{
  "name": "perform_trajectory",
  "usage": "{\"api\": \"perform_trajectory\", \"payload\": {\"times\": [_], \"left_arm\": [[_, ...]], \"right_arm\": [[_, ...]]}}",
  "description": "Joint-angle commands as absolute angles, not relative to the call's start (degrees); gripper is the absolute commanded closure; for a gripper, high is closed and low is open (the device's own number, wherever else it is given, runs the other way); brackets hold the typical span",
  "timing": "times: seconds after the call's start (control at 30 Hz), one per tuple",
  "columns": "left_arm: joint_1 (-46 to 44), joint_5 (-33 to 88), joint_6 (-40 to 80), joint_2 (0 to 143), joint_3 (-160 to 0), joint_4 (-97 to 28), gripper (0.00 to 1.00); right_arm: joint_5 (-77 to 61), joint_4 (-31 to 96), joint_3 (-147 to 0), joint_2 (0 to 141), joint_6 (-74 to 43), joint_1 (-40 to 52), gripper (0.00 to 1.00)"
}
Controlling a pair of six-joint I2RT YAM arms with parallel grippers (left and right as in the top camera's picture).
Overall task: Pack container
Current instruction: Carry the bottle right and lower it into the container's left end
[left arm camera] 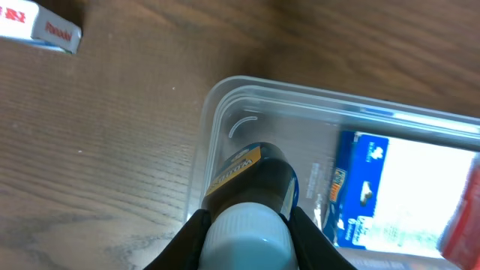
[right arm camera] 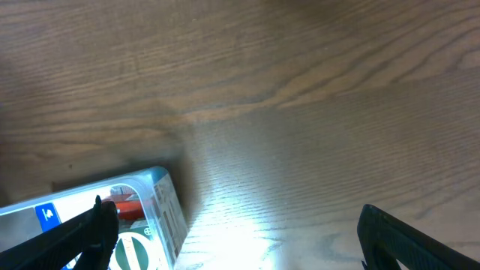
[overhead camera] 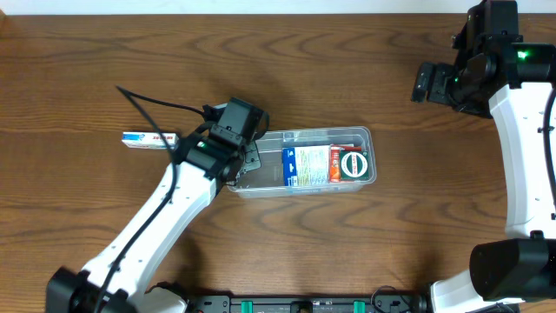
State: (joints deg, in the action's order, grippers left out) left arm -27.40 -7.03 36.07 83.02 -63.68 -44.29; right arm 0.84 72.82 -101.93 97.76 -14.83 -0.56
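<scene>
Now my left gripper point(left arm camera: 246, 234) is clamped on a dark bottle point(left arm camera: 259, 176), placing it over the free left end of the container point(left arm camera: 222, 97) mid-table. My right gripper point(right arm camera: 236, 232) hangs wide apart. Next I should lower it gently, then release.

Red lettering on the white box point(left arm camera: 43, 28) out on the surface point(left arm camera: 112, 165): it looks like "Panad…", the rest blurred. The bottle point(left arm camera: 255, 176) has a yellow band with pale letters, unreadable. The print on the blue packet point(left arm camera: 390, 187) in the tub point(left arm camera: 217, 112) is illegible too.
</scene>
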Motion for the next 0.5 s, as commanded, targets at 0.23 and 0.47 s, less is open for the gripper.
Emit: {"api": "perform_trajectory", "payload": {"times": [0.23, 0.47], "left_arm": [[-27.35, -9.98, 40.14, 90.19, -65.89, -40.12, 0.88], [-27.35, -15.38, 45.19, 92.23, -65.87, -39.68, 0.88]], "right_arm": [[0.64, 72.86, -102.32, 97.89, -14.52, -0.73, 0.01], [0.64, 72.86, -102.32, 97.89, -14.52, -0.73, 0.01]]}}
